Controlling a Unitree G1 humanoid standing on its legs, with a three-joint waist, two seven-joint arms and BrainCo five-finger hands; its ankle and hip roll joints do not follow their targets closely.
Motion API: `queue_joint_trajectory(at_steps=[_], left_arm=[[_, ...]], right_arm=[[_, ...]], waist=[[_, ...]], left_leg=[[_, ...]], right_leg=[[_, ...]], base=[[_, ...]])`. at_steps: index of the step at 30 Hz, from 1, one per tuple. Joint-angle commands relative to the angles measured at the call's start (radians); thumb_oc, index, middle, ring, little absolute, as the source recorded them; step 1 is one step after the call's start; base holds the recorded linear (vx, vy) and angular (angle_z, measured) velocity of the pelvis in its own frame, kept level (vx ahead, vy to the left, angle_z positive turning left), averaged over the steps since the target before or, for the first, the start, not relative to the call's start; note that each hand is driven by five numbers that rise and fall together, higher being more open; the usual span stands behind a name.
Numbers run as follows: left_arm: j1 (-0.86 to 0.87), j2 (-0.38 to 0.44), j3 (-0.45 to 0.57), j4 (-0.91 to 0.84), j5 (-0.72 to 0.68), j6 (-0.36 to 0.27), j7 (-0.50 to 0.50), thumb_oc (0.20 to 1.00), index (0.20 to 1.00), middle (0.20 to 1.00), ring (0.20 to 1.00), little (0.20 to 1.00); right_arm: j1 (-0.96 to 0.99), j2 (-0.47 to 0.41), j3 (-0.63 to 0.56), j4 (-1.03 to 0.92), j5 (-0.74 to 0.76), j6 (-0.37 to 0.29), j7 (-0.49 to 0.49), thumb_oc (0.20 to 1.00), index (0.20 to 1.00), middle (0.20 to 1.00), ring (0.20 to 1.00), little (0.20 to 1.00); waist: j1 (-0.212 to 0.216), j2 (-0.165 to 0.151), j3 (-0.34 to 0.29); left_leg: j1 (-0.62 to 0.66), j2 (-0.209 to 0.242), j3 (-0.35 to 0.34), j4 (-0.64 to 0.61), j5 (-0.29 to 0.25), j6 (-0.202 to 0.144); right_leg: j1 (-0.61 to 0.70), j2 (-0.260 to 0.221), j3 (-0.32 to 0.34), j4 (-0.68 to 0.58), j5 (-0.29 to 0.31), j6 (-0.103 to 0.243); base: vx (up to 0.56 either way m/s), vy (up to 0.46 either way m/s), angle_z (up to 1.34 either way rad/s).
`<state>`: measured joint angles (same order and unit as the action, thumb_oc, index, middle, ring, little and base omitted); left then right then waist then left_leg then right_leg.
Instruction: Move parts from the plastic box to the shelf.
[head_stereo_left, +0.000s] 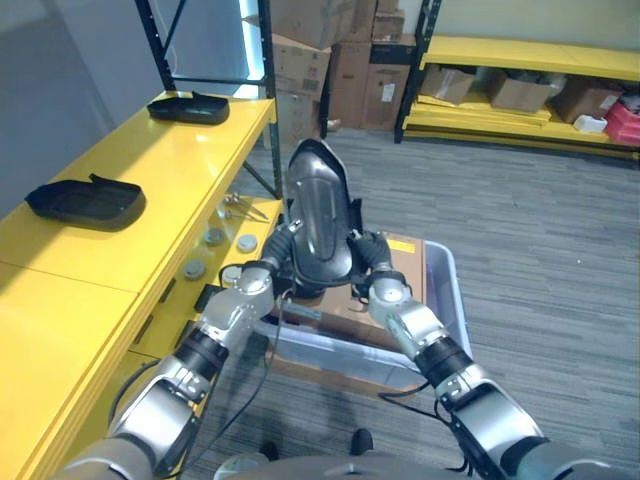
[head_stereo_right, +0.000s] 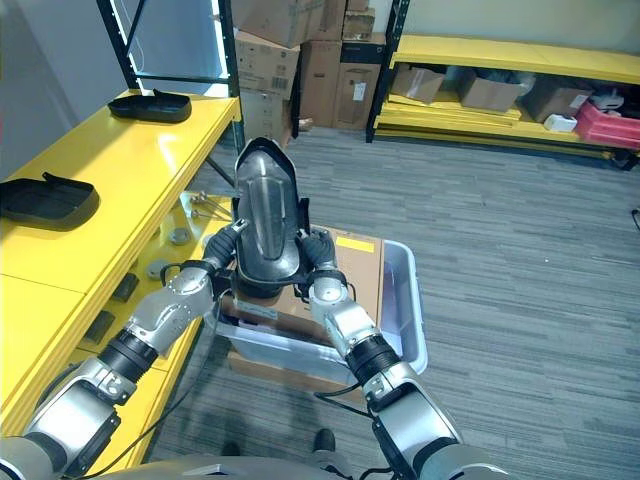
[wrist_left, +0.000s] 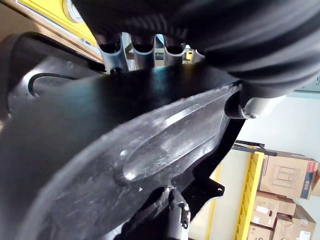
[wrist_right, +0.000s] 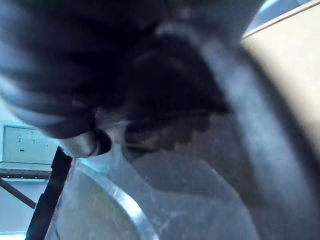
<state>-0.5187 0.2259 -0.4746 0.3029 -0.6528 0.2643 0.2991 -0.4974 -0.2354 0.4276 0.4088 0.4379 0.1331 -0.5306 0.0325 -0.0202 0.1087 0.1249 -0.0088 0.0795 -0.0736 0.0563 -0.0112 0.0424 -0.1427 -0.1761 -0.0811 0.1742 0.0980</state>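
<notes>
I hold the black part (head_stereo_left: 318, 215) upright at frame centre, my left hand (head_stereo_left: 268, 262) and right hand (head_stereo_left: 372, 258) curled round its lower sides, above the plastic box (head_stereo_left: 446, 290). Next: swing it toward the yellow shelf (head_stereo_left: 150, 180) at left.

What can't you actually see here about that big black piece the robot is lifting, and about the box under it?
- Right wrist view: the hand's dark cover hides most of it.
- Plastic box: its contents sit behind the part and arms.
- Small round pieces on the yellow shelf: too small to identify.
</notes>
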Motion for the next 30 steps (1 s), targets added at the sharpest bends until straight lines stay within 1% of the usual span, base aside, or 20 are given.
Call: queue_joint_trajectory(at_steps=[1, 6, 10, 12, 13, 15, 17, 18, 19, 21, 22, 24, 25, 26, 27, 28, 29, 30], left_arm=[[-0.113, -0.076, -0.016, -0.041, 0.033, -0.124, 0.007, 0.200, 0.200, 0.200, 0.200, 0.200], [-0.088, -0.040, 0.012, -0.057, 0.070, -0.142, 0.042, 0.200, 0.200, 0.200, 0.200, 0.200], [-0.028, 0.012, 0.073, -0.102, 0.084, -0.162, 0.059, 0.200, 0.200, 0.200, 0.200, 0.200], [0.011, 0.045, 0.112, -0.122, 0.093, -0.189, 0.062, 0.200, 0.200, 0.200, 0.200, 0.200], [0.019, 0.052, 0.121, -0.126, 0.094, -0.193, 0.061, 0.200, 0.200, 0.200, 0.200, 0.200], [0.070, 0.093, 0.182, -0.150, 0.114, -0.226, 0.067, 0.200, 0.200, 0.200, 0.200, 0.200], [0.095, 0.110, 0.210, -0.167, 0.118, -0.242, 0.064, 0.200, 0.200, 0.200, 0.200, 0.200], [0.125, 0.131, 0.243, -0.179, 0.127, -0.267, 0.060, 0.200, 0.200, 0.200, 0.200, 0.200], [0.133, 0.137, 0.252, -0.184, 0.129, -0.272, 0.059, 0.200, 0.200, 0.200, 0.200, 0.200], [0.160, 0.157, 0.290, -0.210, 0.124, -0.287, 0.060, 0.200, 0.200, 0.200, 0.200, 0.200], [0.180, 0.170, 0.319, -0.231, 0.123, -0.293, 0.063, 0.200, 0.200, 0.200, 0.200, 0.200], [0.209, 0.190, 0.368, -0.272, 0.129, -0.299, 0.063, 0.200, 0.200, 0.200, 0.200, 0.200], [0.216, 0.198, 0.384, -0.283, 0.134, -0.301, 0.060, 0.200, 0.200, 0.200, 0.200, 0.200], [0.221, 0.206, 0.404, -0.299, 0.140, -0.298, 0.056, 0.200, 0.200, 0.200, 0.200, 0.200], [0.228, 0.223, 0.437, -0.326, 0.148, -0.296, 0.056, 0.200, 0.200, 0.200, 0.200, 0.200], [0.229, 0.228, 0.445, -0.333, 0.149, -0.297, 0.056, 0.200, 0.200, 0.200, 0.200, 0.200], [0.232, 0.238, 0.460, -0.346, 0.147, -0.294, 0.055, 0.200, 0.200, 0.200, 0.200, 0.200], [0.234, 0.249, 0.474, -0.363, 0.149, -0.288, 0.058, 0.200, 0.200, 0.200, 0.200, 0.200]], right_arm=[[-0.134, 0.016, -0.034, 0.051, 0.050, -0.057, -0.065, 1.000, 1.000, 1.000, 1.000, 1.000], [-0.088, -0.018, -0.075, -0.016, 0.067, -0.051, -0.086, 1.000, 1.000, 1.000, 1.000, 1.000], [0.021, -0.081, -0.155, -0.118, 0.064, -0.045, -0.081, 1.000, 1.000, 1.000, 1.000, 1.000], [0.095, -0.124, -0.212, -0.153, 0.065, -0.045, -0.058, 1.000, 1.000, 1.000, 1.000, 1.000], [0.113, -0.132, -0.224, -0.158, 0.065, -0.044, -0.048, 1.000, 1.000, 1.000, 1.000, 1.000], [0.236, -0.163, -0.299, -0.169, 0.055, -0.033, -0.007, 1.000, 1.000, 1.000, 1.000, 1.000], [0.293, -0.168, -0.328, -0.164, 0.049, -0.016, 0.001, 1.000, 1.000, 1.000, 1.000, 1.000], [0.362, -0.166, -0.360, -0.134, 0.039, 0.002, 0.018, 1.000, 1.000, 1.000, 1.000, 1.000], [0.379, -0.164, -0.367, -0.125, 0.024, 0.006, 0.021, 1.000, 1.000, 1.000, 1.000, 1.000], [0.439, -0.152, -0.391, -0.078, -0.009, 0.047, 0.054, 1.000, 1.000, 1.000, 1.000, 1.000], [0.476, -0.139, -0.398, -0.029, -0.029, 0.086, 0.075, 1.000, 1.000, 1.000, 1.000, 1.000], [0.539, -0.118, -0.408, 0.087, -0.072, 0.115, 0.141, 1.000, 1.000, 1.000, 1.000, 1.000], [0.556, -0.112, -0.408, 0.131, -0.083, 0.142, 0.167, 1.000, 1.000, 1.000, 1.000, 1.000], [0.576, -0.103, -0.405, 0.205, -0.100, 0.150, 0.190, 1.000, 1.000, 1.000, 1.000, 1.000], [0.605, -0.085, -0.402, 0.370, -0.141, 0.142, 0.262, 1.000, 1.000, 1.000, 1.000, 1.000], [0.608, -0.080, -0.402, 0.414, -0.162, 0.122, 0.273, 1.000, 1.000, 1.000, 1.000, 1.000], [0.612, -0.068, -0.405, 0.487, -0.190, 0.115, 0.302, 1.000, 1.000, 1.000, 1.000, 1.000], [0.617, -0.060, -0.400, 0.565, -0.211, 0.088, 0.331, 1.000, 1.000, 1.000, 1.000, 1.000]], waist=[[0.027, 0.034, -0.049], [0.017, 0.034, -0.047], [0.001, 0.032, -0.045], [-0.011, 0.030, -0.044], [-0.013, 0.029, -0.044], [-0.031, 0.026, -0.044], [-0.037, 0.025, -0.046], [-0.046, 0.024, -0.046], [-0.048, 0.024, -0.047], [-0.058, 0.024, -0.047], [-0.063, 0.023, -0.047], [-0.067, 0.022, -0.042], [-0.067, 0.021, -0.041], [-0.064, 0.021, -0.041], [-0.050, 0.021, -0.040], [-0.045, 0.021, -0.039], [-0.034, 0.022, -0.038], [-0.020, 0.024, -0.037]], left_leg=[[-0.001, 0.021, -0.056, -0.011, -0.017, -0.001], [-0.001, 0.023, -0.052, -0.012, -0.018, -0.001], [-0.002, 0.024, -0.045, -0.012, -0.018, 0.001], [-0.002, 0.025, -0.039, -0.012, -0.018, 0.003], [-0.002, 0.025, -0.037, -0.013, -0.018, 0.003], [-0.004, 0.027, -0.026, -0.014, -0.019, 0.004], [-0.007, 0.028, -0.022, -0.014, -0.019, 0.005], [-0.010, 0.028, -0.017, -0.014, -0.019, 0.005], [-0.010, 0.028, -0.016, -0.014, -0.020, 0.005], [-0.013, 0.029, -0.012, -0.014, -0.019, 0.005], [-0.016, 0.028, -0.009, -0.014, -0.019, 0.005], [-0.020, 0.025, -0.008, -0.014, -0.020, 0.006], [-0.023, 0.024, -0.010, -0.014, -0.020, 0.006], [-0.026, 0.022, -0.013, -0.014, -0.020, 0.005], [-0.033, 0.015, -0.028, -0.014, -0.020, 0.005], [-0.036, 0.013, -0.034, -0.014, -0.020, 0.006], [-0.041, 0.010, -0.047, -0.014, -0.020, 0.008], [-0.047, 0.005, -0.069, -0.014, -0.019, 0.012]], right_leg=[[0.081, -0.018, -0.031, 0.022, -0.085, 0.066], [0.079, -0.018, -0.026, 0.023, -0.087, 0.068], [0.075, -0.015, -0.020, 0.023, -0.088, 0.070], [0.071, -0.014, -0.015, 0.025, -0.088, 0.071], [0.070, -0.013, -0.014, 0.025, -0.089, 0.072], [0.062, -0.012, -0.009, 0.026, -0.088, 0.074], [0.059, -0.011, -0.006, 0.026, -0.088, 0.076], [0.053, -0.011, -0.003, 0.027, -0.088, 0.077], [0.051, -0.011, -0.002, 0.028, -0.088, 0.077], [0.045, -0.010, 0.000, 0.030, -0.088, 0.078], [0.041, -0.010, 0.002, 0.031, -0.089, 0.079], [0.037, -0.012, 0.003, 0.034, -0.087, 0.080], [0.034, -0.013, 0.003, 0.035, -0.087, 0.081], [0.033, -0.014, 0.001, 0.037, -0.086, 0.082], [0.031, -0.019, -0.005, 0.041, -0.085, 0.086], [0.031, -0.020, -0.007, 0.043, -0.086, 0.087], [0.030, -0.022, -0.009, 0.050, -0.089, 0.088], [0.026, -0.022, -0.008, 0.066, -0.098, 0.088]], base=[[0.00, 0.000, 0.00], [0.00, 0.000, 0.00], [0.00, 0.000, 0.00], [0.00, 0.000, 0.00], [0.00, 0.000, 0.00], [-0.01, 0.013, -0.03], [-0.02, 0.011, -0.06], [-0.02, 0.013, -0.10], [-0.03, 0.015, -0.12], [-0.02, 0.015, -0.17], [-0.03, 0.023, -0.17], [-0.03, 0.025, -0.13], [-0.02, 0.020, -0.10], [0.00, 0.016, -0.08], [0.00, 0.000, 0.00], [0.00, 0.000, 0.00], [0.00, 0.000, 0.00], [0.00, 0.000, 0.00]])
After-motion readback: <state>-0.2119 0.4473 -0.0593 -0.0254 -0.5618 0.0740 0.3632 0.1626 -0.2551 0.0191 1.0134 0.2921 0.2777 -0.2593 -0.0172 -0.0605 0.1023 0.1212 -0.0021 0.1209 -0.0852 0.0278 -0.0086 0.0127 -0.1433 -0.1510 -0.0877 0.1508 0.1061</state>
